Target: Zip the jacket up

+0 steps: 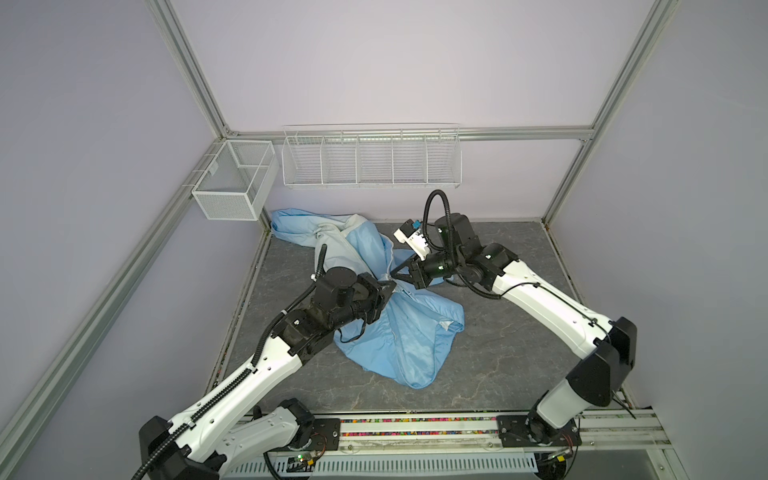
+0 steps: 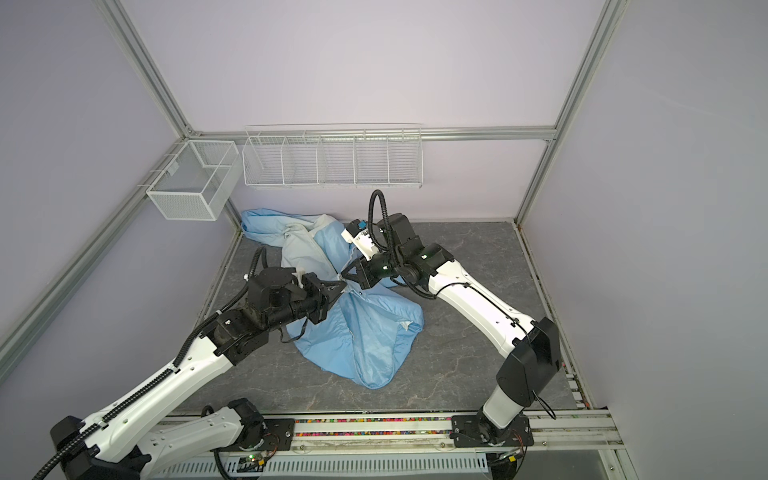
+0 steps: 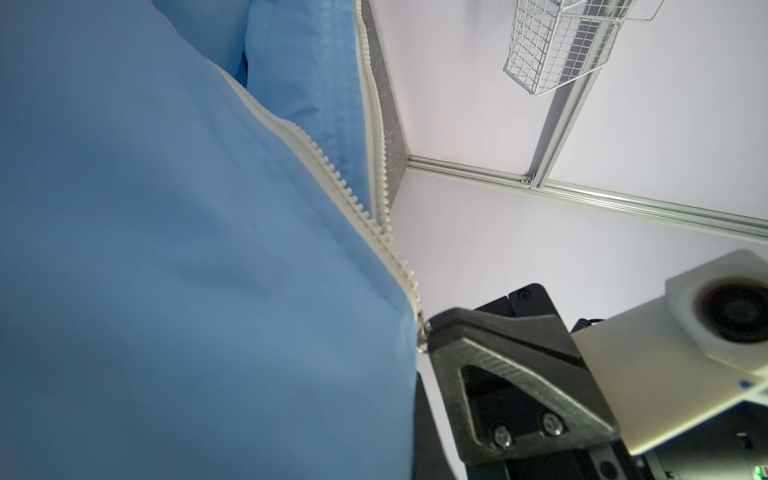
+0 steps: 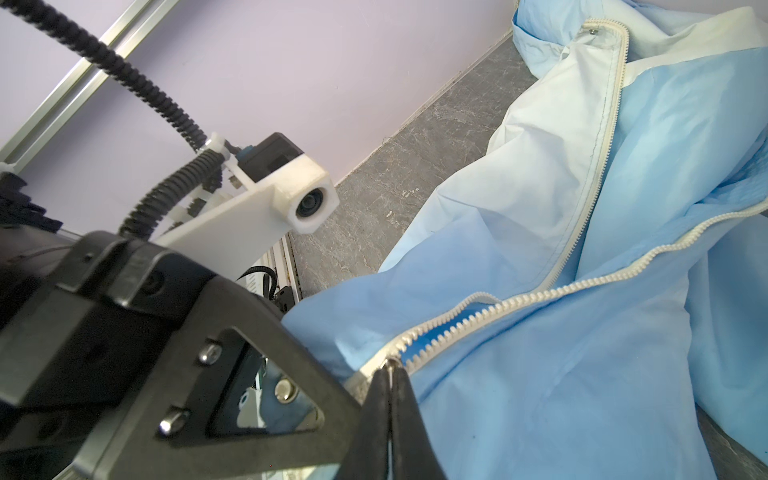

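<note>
The light-blue jacket lies crumpled on the grey table, its cream zipper open above the slider. My two grippers meet tip to tip at the slider. The right gripper is shut on the small metal zipper pull. The left gripper is shut on jacket fabric just beside the slider. In the left wrist view blue cloth hides its jaws. One black left finger sits right against the right gripper.
A mesh basket hangs on the left frame rail and a long wire rack on the back wall. The upper jacket trails toward the back-left corner. Bare grey tabletop lies to the right and front of the jacket.
</note>
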Available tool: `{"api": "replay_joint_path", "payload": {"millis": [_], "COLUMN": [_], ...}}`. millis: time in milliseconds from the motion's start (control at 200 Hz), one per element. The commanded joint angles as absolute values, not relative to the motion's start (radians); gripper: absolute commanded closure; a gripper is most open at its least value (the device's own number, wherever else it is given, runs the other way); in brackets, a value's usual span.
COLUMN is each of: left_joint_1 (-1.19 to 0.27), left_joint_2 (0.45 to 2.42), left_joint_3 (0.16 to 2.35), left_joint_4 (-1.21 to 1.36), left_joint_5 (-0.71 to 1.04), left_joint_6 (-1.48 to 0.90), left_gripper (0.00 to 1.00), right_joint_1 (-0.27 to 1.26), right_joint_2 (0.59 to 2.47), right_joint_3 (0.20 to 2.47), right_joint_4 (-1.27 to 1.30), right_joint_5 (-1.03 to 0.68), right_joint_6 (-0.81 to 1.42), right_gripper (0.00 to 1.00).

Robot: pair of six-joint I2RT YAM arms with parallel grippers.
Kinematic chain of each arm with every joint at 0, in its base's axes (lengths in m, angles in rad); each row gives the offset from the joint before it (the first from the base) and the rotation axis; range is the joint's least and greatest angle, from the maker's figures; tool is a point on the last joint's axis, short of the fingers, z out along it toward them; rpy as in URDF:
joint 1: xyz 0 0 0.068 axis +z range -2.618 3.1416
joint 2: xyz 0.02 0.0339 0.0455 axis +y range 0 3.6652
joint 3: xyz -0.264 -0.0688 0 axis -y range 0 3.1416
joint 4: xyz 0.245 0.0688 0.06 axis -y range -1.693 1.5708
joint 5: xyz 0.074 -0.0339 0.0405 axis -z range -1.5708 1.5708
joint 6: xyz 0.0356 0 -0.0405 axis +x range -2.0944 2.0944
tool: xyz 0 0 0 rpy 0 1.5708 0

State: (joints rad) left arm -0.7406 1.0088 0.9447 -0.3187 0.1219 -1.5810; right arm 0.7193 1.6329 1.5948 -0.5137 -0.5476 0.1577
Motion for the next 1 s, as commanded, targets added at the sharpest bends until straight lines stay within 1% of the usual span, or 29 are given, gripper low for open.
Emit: {"api": "replay_joint_path", "payload": {"millis": [0,455,795,945,1000], "left_joint_1": [-0.742,-0.742,-0.742,-0.742,-0.742], "left_joint_2": [0.976,0.962,0.969,0.966,0.964], "left_joint_3": [0.918,0.922,0.94,0.942,0.943], "left_joint_4": [-0.328,-0.344,-0.347,-0.347,-0.347], "left_joint_5": [0.119,0.161,0.175,0.176,0.175], "left_joint_6": [-1.589,-1.569,-1.562,-1.561,-1.561], "left_gripper": [1.0,1.0,1.0,1.0,1.0], "right_joint_1": [0.728,0.728,0.729,0.731,0.731], "right_joint_2": [1.627,1.639,1.646,1.657,1.657], "right_joint_3": [1.601,1.596,1.578,1.58,1.579], "right_joint_4": [-0.519,-0.544,-0.555,-0.559,-0.56], "right_joint_5": [-0.594,-0.674,-0.695,-0.704,-0.703], "right_joint_6": [0.155,0.158,0.171,0.178,0.175], "right_gripper": [0.93,0.93,0.89,0.89,0.9]}}
